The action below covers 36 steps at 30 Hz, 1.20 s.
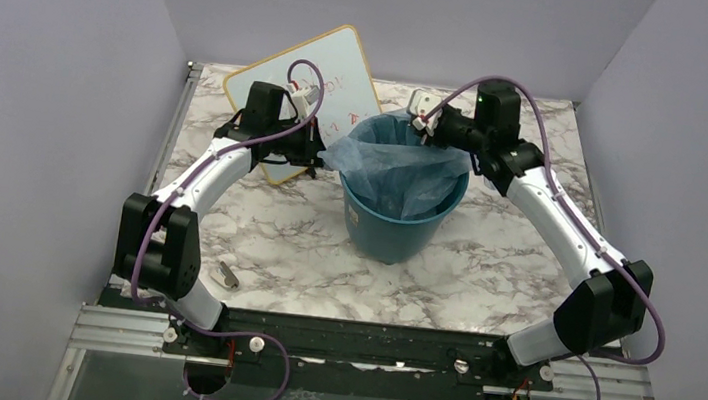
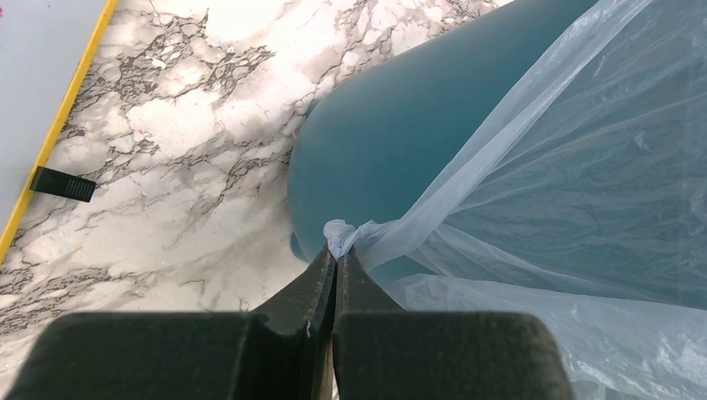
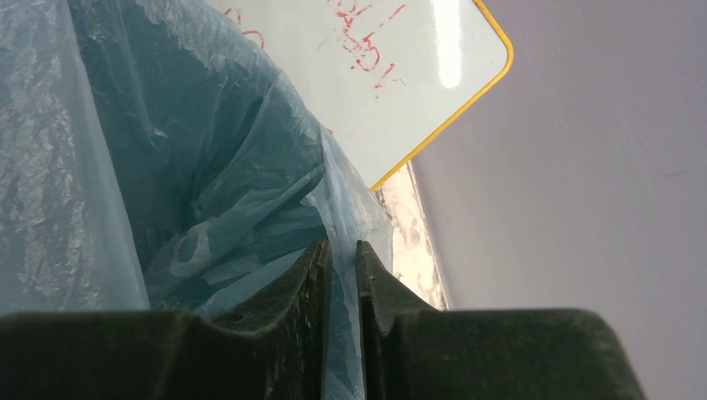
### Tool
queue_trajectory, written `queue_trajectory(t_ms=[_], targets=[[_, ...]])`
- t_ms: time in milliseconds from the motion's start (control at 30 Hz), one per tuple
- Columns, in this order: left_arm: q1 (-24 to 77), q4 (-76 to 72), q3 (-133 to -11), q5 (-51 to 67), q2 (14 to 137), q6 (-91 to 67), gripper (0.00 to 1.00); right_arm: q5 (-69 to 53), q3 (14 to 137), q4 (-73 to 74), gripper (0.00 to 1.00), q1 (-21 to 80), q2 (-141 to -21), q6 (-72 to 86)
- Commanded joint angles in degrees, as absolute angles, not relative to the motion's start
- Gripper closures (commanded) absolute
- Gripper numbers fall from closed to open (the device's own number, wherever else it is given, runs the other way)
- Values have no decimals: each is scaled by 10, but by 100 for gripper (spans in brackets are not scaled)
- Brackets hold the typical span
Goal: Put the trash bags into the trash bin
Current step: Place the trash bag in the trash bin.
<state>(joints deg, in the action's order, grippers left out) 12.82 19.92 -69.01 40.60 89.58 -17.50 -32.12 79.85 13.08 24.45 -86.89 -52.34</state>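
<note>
Marble-patterned table (image 1: 483, 270) lies under both arms, and on my left the left arm reaches forward from its base, elbow bent outward, forearm angling in toward the centre over the near corner of a yellow-edged whiteboard (image 1: 345, 63). Its left gripper (image 2: 336, 255) points right, stops just outside the bin's left rim, and has its fingers pressed together on a twisted knot of the trash bag (image 1: 396, 170). From that knot the pale-blue film fans out rightward, so the bag's stretched mouth runs left to right across the opening while its body hangs down inside. The trash bin (image 1: 397, 230) stands upright mid-table, open end up, tapering toward its base. On the far right side of the rim the film rises to the right gripper (image 3: 343, 250). The right arm mirrors the left, elbow out, wrist turned inward and to the left above the rim. Through its wrist camera I see a sheet of film passing between the fingers, which are still slightly apart and closing on it, with the whiteboard beyond.
</note>
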Motion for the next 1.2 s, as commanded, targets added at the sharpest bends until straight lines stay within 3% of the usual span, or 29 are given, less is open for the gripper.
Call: queue_trajectory(t_ms=[0, 367, 867, 1167], targets=[[127, 204, -713, 417, 899, -167, 100, -296, 790, 81, 81, 250, -871, -503], [128, 204, -712, 418, 898, -167, 100, -260, 830, 85, 99, 250, -896, -408], [127, 209, -713, 418, 894, -160, 100, -182, 948, 213, 99, 250, -971, -313], [127, 216, -708, 411, 890, -154, 100, -136, 949, 268, 99, 245, -996, -300]])
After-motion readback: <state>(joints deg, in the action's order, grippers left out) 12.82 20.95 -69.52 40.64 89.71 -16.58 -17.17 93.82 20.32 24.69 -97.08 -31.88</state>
